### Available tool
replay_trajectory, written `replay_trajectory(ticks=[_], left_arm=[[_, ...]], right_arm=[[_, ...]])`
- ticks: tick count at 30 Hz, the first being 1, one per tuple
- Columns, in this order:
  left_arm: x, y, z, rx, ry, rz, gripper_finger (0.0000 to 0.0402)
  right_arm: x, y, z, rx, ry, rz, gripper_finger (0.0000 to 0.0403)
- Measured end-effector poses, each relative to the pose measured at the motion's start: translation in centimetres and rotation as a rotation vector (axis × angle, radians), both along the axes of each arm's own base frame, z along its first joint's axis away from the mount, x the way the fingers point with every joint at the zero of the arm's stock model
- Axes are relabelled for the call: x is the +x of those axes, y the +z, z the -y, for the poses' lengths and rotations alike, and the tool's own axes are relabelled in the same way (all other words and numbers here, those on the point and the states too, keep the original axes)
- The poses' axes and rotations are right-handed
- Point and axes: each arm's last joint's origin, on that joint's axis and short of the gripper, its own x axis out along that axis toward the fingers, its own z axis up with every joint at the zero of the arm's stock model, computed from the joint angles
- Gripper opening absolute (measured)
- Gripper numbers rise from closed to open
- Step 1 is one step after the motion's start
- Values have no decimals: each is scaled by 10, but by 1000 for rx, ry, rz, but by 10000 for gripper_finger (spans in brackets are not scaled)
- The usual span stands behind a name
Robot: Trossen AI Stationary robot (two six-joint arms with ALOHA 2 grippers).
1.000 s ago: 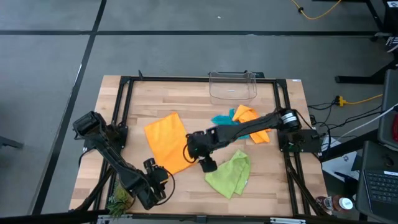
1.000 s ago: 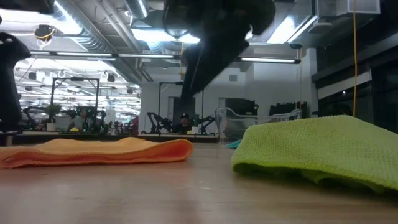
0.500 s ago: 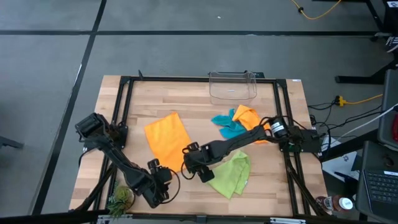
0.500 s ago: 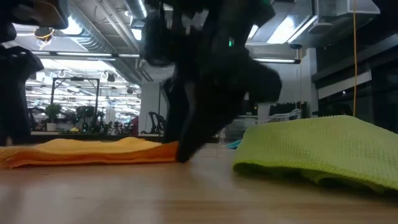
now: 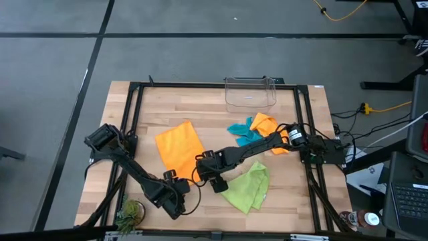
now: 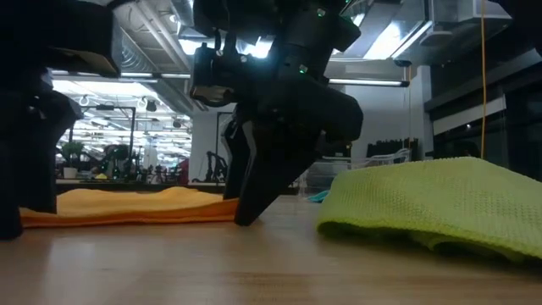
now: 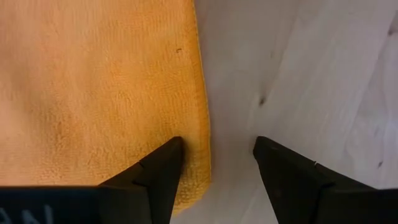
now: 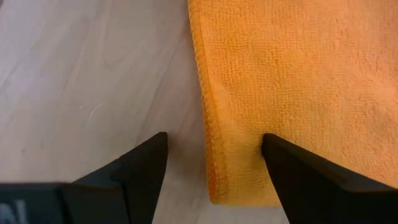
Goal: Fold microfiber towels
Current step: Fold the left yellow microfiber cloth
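At the near corners of the flat orange towel on the wooden surface, both grippers have just descended — left gripper and right gripper open, each straddling an edge, holding nothing — apparently ready to pinch and fold.

The wooden table is made of light planks and has a black metal frame around its edge. A clear plastic bin stands at the far edge of the table, near the middle. At the near left corner lies 1 small green plant-like thing. A yellow cable runs over the grey floor on the right side.
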Motion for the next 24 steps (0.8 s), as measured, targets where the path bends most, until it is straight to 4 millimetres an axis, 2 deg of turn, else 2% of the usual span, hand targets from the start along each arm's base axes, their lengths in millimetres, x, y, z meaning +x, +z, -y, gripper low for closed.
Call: replay_trajectory(ticks=[4,10,20,24], left_arm=[[0,-1,0,28,3,21,204],[-3,-1,-2,49,1,3,183],[-2,-1,-1,70,-3,32,83],[-1,-1,-1,62,-3,43,30]], right_arm=[[0,-1,0,-2,1,-3,259],[-1,-1,0,-5,1,-8,210],[-8,-2,-23,-24,44,-14,98],[-11,-2,-31,-37,-15,-12,40]])
